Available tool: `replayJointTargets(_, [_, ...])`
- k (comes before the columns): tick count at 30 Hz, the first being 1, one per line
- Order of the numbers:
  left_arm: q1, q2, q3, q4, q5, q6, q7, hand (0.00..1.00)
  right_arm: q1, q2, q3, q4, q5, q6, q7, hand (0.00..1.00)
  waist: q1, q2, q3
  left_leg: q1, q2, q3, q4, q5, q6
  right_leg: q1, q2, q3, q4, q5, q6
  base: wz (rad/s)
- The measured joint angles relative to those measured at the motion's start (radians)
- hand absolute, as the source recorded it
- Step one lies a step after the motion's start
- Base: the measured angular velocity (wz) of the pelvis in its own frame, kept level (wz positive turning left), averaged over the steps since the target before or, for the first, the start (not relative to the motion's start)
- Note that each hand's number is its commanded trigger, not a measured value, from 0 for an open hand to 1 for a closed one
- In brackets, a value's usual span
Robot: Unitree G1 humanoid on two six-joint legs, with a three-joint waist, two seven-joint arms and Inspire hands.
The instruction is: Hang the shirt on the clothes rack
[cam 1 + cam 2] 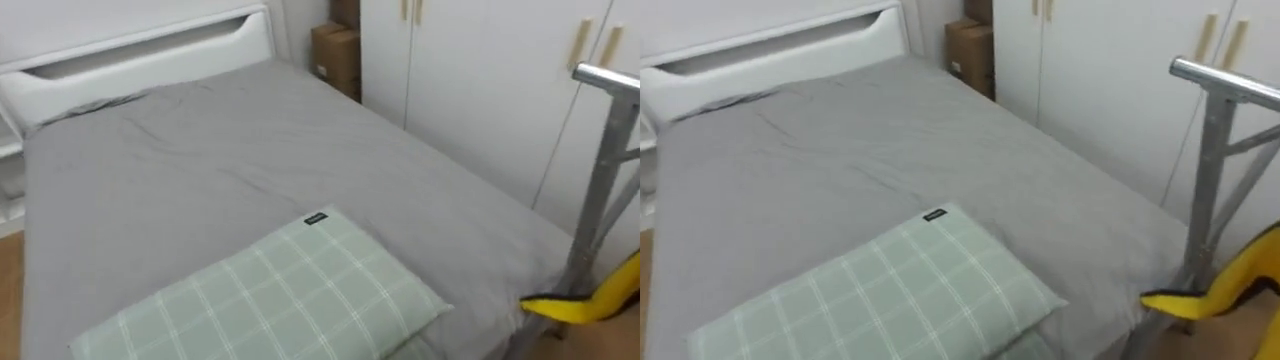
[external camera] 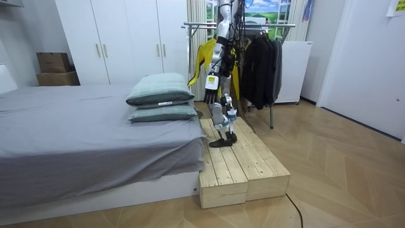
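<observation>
The robot stood on the wooden platform (image 2: 240, 168) beside the bed (image 1: 200, 170), near the checked pillow (image 1: 270, 300). The yellow garment (image 1: 575, 308) showed at the lower right of the eye view, just beside the clothes rack (image 1: 598, 180) post; whether it hung there or was carried could not be told. The left hand (image 2: 211, 96) hung at the upper middle of the room view, its grip open. On so narrow a platform a turn could probably snag the garment on the post, or drop it.

Standing upright, the robot's left arm hangs down, left hand (image 2: 211, 95) beside its hip.
</observation>
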Motion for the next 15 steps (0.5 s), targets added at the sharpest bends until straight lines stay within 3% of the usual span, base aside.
replayJointTargets(1, [0.005, 0.004, 0.003, 0.007, -0.002, 0.001, 0.0, 0.0, 0.011, 0.007, -0.031, 0.0, 0.019, -0.002, -0.005, 0.0, -0.008, -0.005, -0.0017, 0.011, -0.014, -0.044, 0.003, -0.001, 0.009, -0.021, -0.011, 0.093, 0.059, 0.015, -0.012, 0.95])
replayJointTargets(2, [0.003, 0.005, 0.003, 0.008, -0.003, 0.001, 0.0, 0.0, 0.016, 0.01, -0.044, 0.001, 0.033, -0.003, -0.008, 0.0, -0.012, 0.006, 0.0, 0.02, -0.014, -0.071, 0.004, -0.003, 0.012, -0.036, -0.003, 0.139, 0.066, 0.015, -0.012, 0.9])
replayJointTargets(4, [0.006, 0.012, 0.018, 0.009, -0.004, 0.0, 0.003, 0.0, 0.024, 0.018, -0.055, -0.002, 0.071, -0.004, -0.014, 0.0, -0.018, 0.011, -0.0124, 0.017, -0.011, -0.173, 0.002, -0.002, 0.016, -0.078, 0.076, 0.345, -0.051, -0.018, 0.021, 1.04])
replayJointTargets(5, [0.004, 0.014, 0.026, 0.011, -0.009, 0.001, 0.004, 0.0, 0.023, 0.019, -0.055, -0.002, 0.076, -0.004, -0.015, 0.0, -0.02, 0.007, -0.0113, 0.017, -0.011, -0.198, 0.001, -0.002, 0.016, -0.085, 0.093, 0.392, -0.095, -0.018, 0.023, 1.15])
replayJointTargets(6, [0.002, 0.024, 0.031, 0.01, -0.034, 0.0, 0.006, 0.0, 0.019, 0.024, -0.055, -0.001, 0.075, -0.001, -0.018, 0.0, -0.022, -0.007, -0.0096, 0.02, -0.012, -0.239, -0.002, -0.001, 0.016, -0.094, 0.125, 0.478, -0.186, -0.008, 0.025, 1.13])
replayJointTargets(7, [0.006, 0.033, 0.037, 0.01, -0.046, 0.0, 0.007, 0.0, 0.019, 0.03, -0.057, -0.002, 0.075, -0.001, -0.02, 0.0, -0.021, -0.019, -0.0079, 0.024, -0.013, -0.278, -0.001, 0.0, 0.011, -0.093, 0.153, 0.573, -0.282, 0.036, 0.022, 1.08])
replayJointTargets(8, [0.009, 0.036, 0.042, 0.01, -0.046, 0.0, 0.007, 0.0, 0.018, 0.033, -0.058, -0.003, 0.074, 0.0, -0.019, 0.0, -0.021, -0.025, -0.0069, 0.027, -0.015, -0.297, -0.001, -0.003, 0.007, -0.092, 0.165, 0.617, -0.319, 0.076, 0.026, 1.14])
replayJointTargets(9, [0.016, 0.041, 0.043, 0.012, -0.046, 0.0, 0.007, 0.0, 0.021, 0.037, -0.06, -0.005, 0.071, 0.005, -0.018, 0.0, -0.024, -0.035, -0.0069, 0.03, -0.025, -0.342, 0.002, -0.007, -0.001, -0.088, 0.182, 0.673, -0.348, 0.149, 0.057, 1.03])
replayJointTargets(11, [0.028, 0.036, 0.044, 0.017, -0.046, -0.001, 0.007, 0.0, 0.015, 0.032, -0.061, -0.008, 0.049, 0.021, -0.019, 0.0, -0.004, -0.031, -0.0078, 0.034, -0.026, -0.385, -0.007, -0.008, -0.017, -0.052, 0.201, 0.653, -0.374, 0.154, 0.053, 0.72])
replayJointTargets(13, [0.031, 0.035, 0.051, 0.048, -0.045, 0.001, 0.007, 0.0, 0.006, 0.033, -0.061, -0.008, 0.035, 0.022, -0.017, 0.0, -0.005, -0.023, -0.0063, 0.027, -0.025, -0.447, -0.016, 0.002, -0.033, -0.015, 0.212, 0.611, -0.409, 0.154, 0.046, 0.68])
replayJointTargets(15, [0.043, 0.031, 0.054, 0.05, -0.044, 0.001, 0.001, 0.0, 0.003, 0.03, -0.041, -0.01, 0.039, 0.031, -0.017, 0.0, 0.025, -0.021, -0.0069, 0.027, -0.021, -0.451, -0.02, 0.005, -0.04, -0.013, 0.215, 0.604, -0.41, 0.14, 0.037, 0.29])
